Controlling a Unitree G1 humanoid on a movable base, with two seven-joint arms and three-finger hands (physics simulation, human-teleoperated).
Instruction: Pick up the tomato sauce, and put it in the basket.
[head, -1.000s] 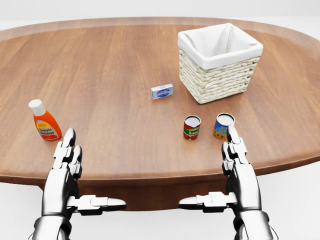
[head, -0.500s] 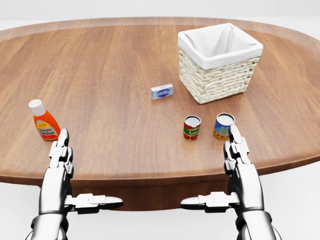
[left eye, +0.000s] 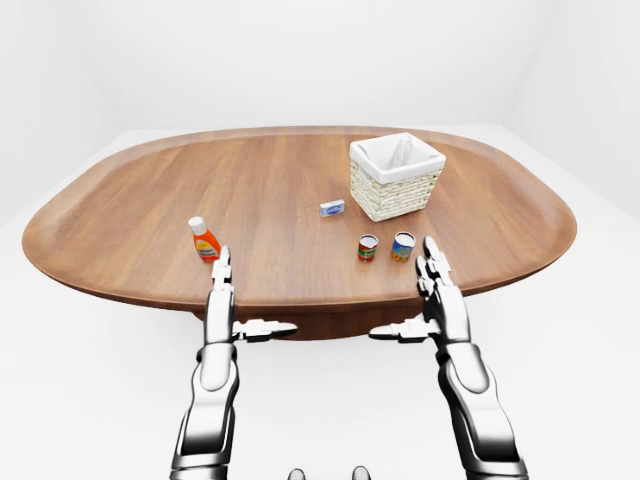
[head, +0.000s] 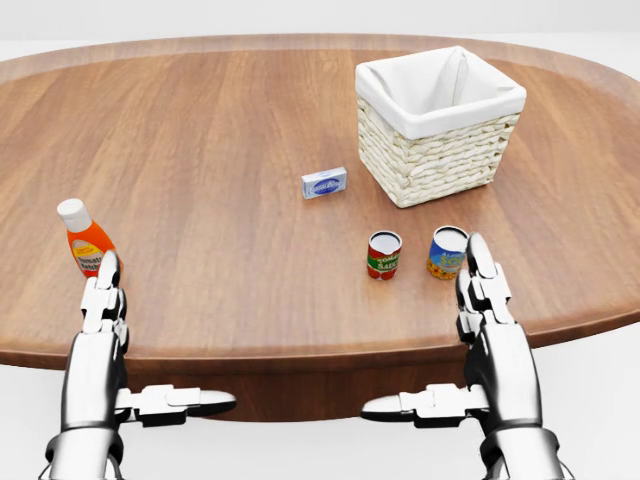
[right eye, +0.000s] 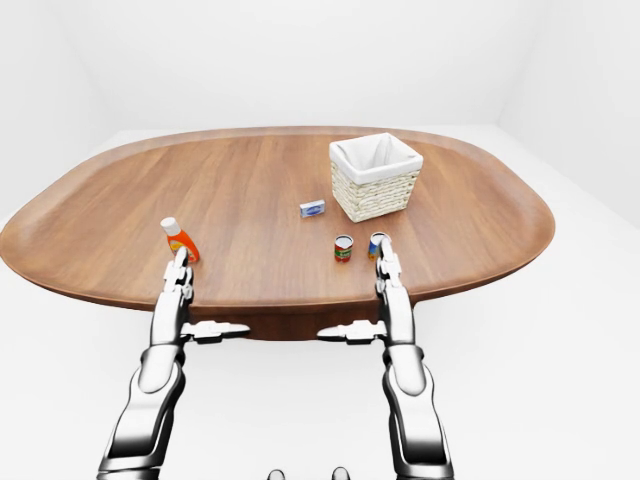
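Sauce can (head: 384, 254), red-labelled, stands upright near the counter's (head: 220, 150) lower edge, just beside a blue can (head: 448, 251). The basket (head: 437, 122) sits above them, a small box (head: 324, 183) to its left. A ketchup bottle (head: 83, 243) stands by the left edge. Left robot hand (head: 105, 340) and right robot hand (head: 490, 335) are both spread open, holding nothing.

Landmark: your basket (right eye: 376, 176) sits right of the table's (right eye: 250, 200) centre.
Red can (right eye: 343, 248): below-left of the basket.
Orange bottle (right eye: 180, 240): far left of it.
Small box (right eye: 312, 208): just left.
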